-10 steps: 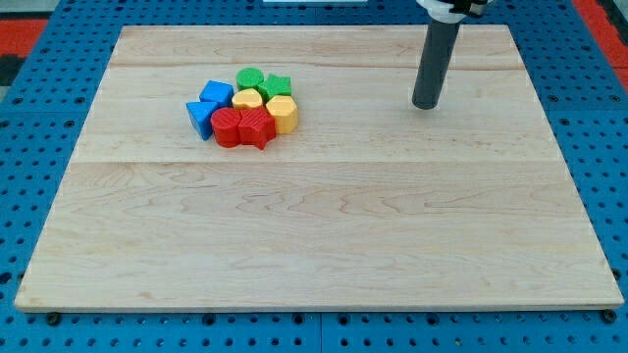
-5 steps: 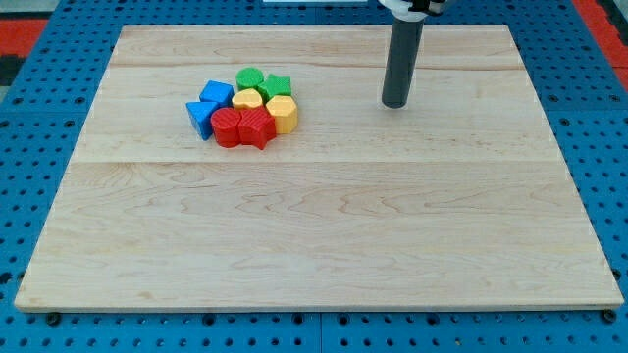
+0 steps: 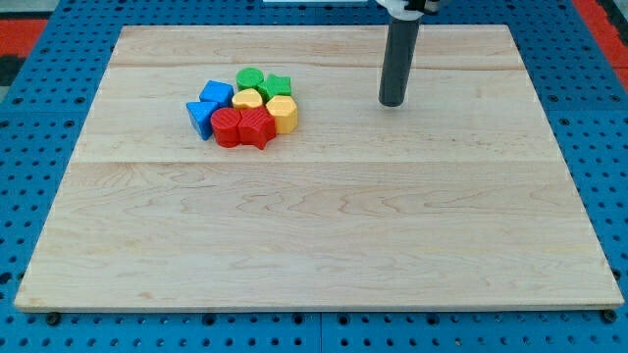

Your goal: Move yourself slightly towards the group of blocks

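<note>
A tight cluster of blocks sits on the wooden board (image 3: 314, 216) at the view's upper left: a blue cube (image 3: 217, 94), a blue block (image 3: 200, 119), a green round block (image 3: 249, 78), a green star (image 3: 278, 85), a yellow block (image 3: 247, 100), a yellow hexagon (image 3: 283, 113), a red round block (image 3: 228, 127) and a red block (image 3: 256, 128). My tip (image 3: 392, 102) rests on the board to the right of the cluster, about a hundred pixels from the yellow hexagon, touching no block.
The board lies on a blue pegboard (image 3: 39, 147), with red pegboard (image 3: 25, 25) at the top corners. The rod's white mount (image 3: 404, 6) shows at the view's top edge.
My tip has slid left towards the cluster, most of it in the first half second, then barely further. The blocks have not moved.
</note>
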`<state>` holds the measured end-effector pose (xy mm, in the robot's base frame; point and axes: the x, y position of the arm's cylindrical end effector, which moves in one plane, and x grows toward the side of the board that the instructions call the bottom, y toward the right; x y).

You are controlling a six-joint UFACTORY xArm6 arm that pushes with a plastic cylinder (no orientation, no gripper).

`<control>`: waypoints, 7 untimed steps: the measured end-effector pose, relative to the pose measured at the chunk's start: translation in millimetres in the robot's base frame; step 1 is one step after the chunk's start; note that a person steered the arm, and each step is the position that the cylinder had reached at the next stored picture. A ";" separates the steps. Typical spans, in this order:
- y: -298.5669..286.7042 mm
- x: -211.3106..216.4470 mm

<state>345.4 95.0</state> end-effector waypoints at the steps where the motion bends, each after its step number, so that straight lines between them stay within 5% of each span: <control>1: -0.8 0.0; 7: -19.8 -7.1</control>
